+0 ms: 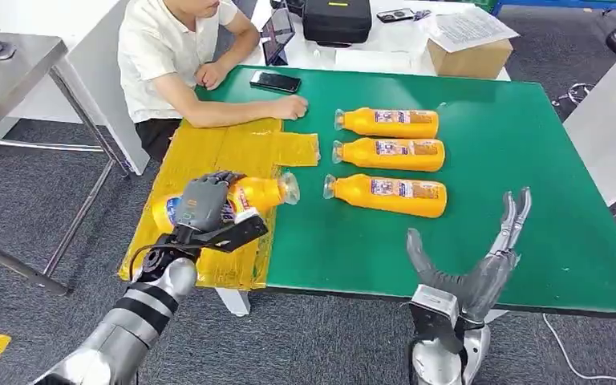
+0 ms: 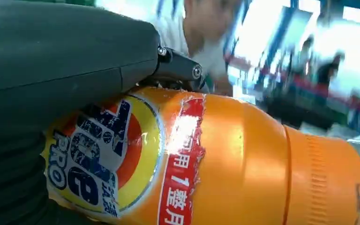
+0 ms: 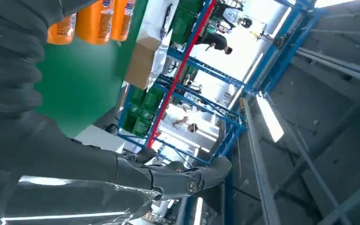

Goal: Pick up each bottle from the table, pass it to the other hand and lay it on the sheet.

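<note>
My left hand [image 1: 204, 202] grips an orange bottle [image 1: 258, 193] around its labelled middle, held on its side over the yellow sheet [image 1: 216, 152] with its cap end toward the green table. In the left wrist view the bottle [image 2: 243, 159] lies under my hand [image 2: 61, 51]. Three more orange bottles lie side by side on the green mat: far [image 1: 389, 122], middle [image 1: 391, 153] and near [image 1: 389, 194]. My right hand [image 1: 481, 269] stands open at the table's front edge, fingers spread upward, empty; the right wrist view shows its fingers [image 3: 168, 180] and the bottles [image 3: 96, 18].
A person in a white shirt [image 1: 160, 56] sits at the far left corner with a hand [image 1: 289, 106] on the green table [image 1: 529, 160] by the sheet. A phone [image 1: 274, 81], a black case [image 1: 337, 20] and a cardboard box [image 1: 469, 56] lie behind.
</note>
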Robot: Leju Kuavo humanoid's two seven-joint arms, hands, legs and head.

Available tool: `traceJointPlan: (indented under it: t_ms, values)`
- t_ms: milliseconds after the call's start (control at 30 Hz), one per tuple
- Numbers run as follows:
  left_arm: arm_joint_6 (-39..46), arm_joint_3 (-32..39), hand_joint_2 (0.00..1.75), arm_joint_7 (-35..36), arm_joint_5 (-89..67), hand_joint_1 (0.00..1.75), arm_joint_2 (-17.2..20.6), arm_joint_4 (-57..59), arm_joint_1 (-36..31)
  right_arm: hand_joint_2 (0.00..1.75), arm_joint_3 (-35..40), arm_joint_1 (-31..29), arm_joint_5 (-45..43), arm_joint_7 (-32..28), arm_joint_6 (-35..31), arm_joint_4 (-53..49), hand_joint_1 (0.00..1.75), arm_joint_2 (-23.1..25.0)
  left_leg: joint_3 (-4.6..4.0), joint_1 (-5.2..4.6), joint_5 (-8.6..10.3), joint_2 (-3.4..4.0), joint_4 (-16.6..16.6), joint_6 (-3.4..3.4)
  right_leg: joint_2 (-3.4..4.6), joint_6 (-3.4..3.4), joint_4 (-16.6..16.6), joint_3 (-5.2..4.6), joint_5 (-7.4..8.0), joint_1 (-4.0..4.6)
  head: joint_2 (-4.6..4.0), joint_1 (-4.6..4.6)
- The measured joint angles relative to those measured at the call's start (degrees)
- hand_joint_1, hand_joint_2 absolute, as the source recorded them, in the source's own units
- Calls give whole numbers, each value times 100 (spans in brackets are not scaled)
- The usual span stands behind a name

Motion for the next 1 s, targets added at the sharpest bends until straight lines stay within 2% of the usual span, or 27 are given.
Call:
traceJointPlan:
  t_ms: [133, 167, 200, 233, 267, 667, 1000]
  values:
    - [-495, -4, 175, -89, 98, 175, 0, 723, -275, 175, 153, 9, -208, 0, 2, 52, 0, -2, -1, 1, 2, 2, 0, -3, 1, 0, 4, -3, -1, 0, 0, -2]
    - [-519, -4, 175, -96, 98, 166, -2, 865, -324, 175, 177, 9, -229, 0, 2, 63, 0, -2, -2, 1, 2, 0, 0, -3, 0, 0, 4, -3, -2, 1, 0, 0]
    - [-552, -4, 175, -98, 100, 65, -2, 973, -367, 175, 199, 9, -242, 0, 2, 74, 0, -4, -3, 1, 2, -1, 0, -3, 0, 0, 4, -3, -2, 0, 0, -2]
    - [-617, -4, 175, -98, 116, 12, -2, 1065, -410, 175, 223, 9, -273, 0, 2, 85, 0, -7, -4, 1, 1, -1, 0, -4, 0, 0, 4, -3, -3, 0, 0, -4]
    - [-738, -4, 175, -96, 136, 0, 0, 1162, -456, 175, 249, 9, -330, 0, 2, 105, 0, -13, -5, 1, 1, -1, 0, -4, 0, -1, 4, -3, -3, 0, 0, 0]
    - [-1890, 160, 175, -26, 700, 0, 4, 1900, -823, 175, 494, 7, -828, 0, 4, 518, 0, -166, -4, 1, 3, -5, 0, -4, -3, -1, 5, -1, -3, 0, 0, -2]
    - [-1983, 264, 175, -35, 758, 0, -7, 2049, -923, 175, 516, 6, -874, 0, 4, 710, 0, -210, -4, 1, 3, -5, 0, -4, -2, -1, 4, -1, -3, 0, 0, -2]
